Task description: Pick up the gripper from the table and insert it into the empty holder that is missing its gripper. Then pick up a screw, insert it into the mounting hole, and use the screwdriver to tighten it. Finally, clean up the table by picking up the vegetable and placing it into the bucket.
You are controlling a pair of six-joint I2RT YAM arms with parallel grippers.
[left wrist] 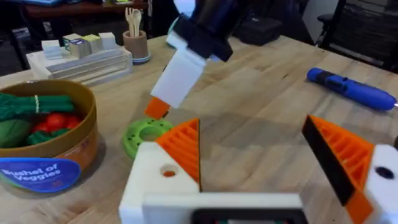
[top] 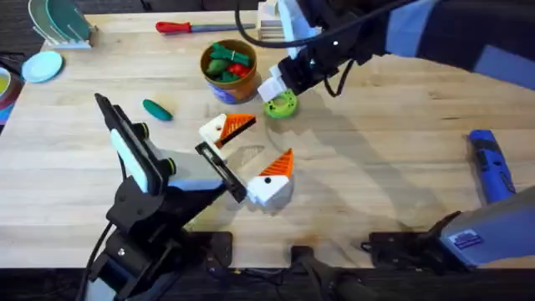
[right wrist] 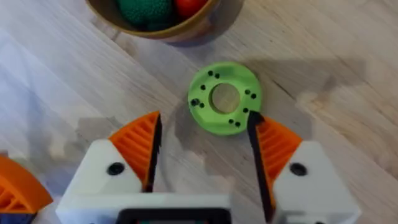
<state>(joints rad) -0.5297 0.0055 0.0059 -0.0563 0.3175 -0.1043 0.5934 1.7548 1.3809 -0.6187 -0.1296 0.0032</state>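
Note:
My right gripper [top: 280, 90] hangs open just above a lime-green ring disc [right wrist: 224, 99], nothing between its orange-padded fingers [right wrist: 140, 146]. My left gripper [top: 261, 142] stands open low over mid-table, empty, facing the disc [left wrist: 146, 134] and the right arm's white finger [left wrist: 177, 78]. The orange-brown bucket [top: 244, 81] behind the disc holds green and red toy vegetables. The dark green vegetable [top: 157, 109] lies alone on the left. The blue screwdriver [top: 489, 163] lies at the right edge. The loose gripper, an empty holder and the screw are out of view.
A red-handled tool [top: 180, 27] lies along the back edge. Wooden blocks on a tray [left wrist: 81, 53] and a cup of wooden cutlery [left wrist: 135, 40] stand at the back. A rack [top: 58, 21] and a blue dish [top: 42, 65] sit at the far left.

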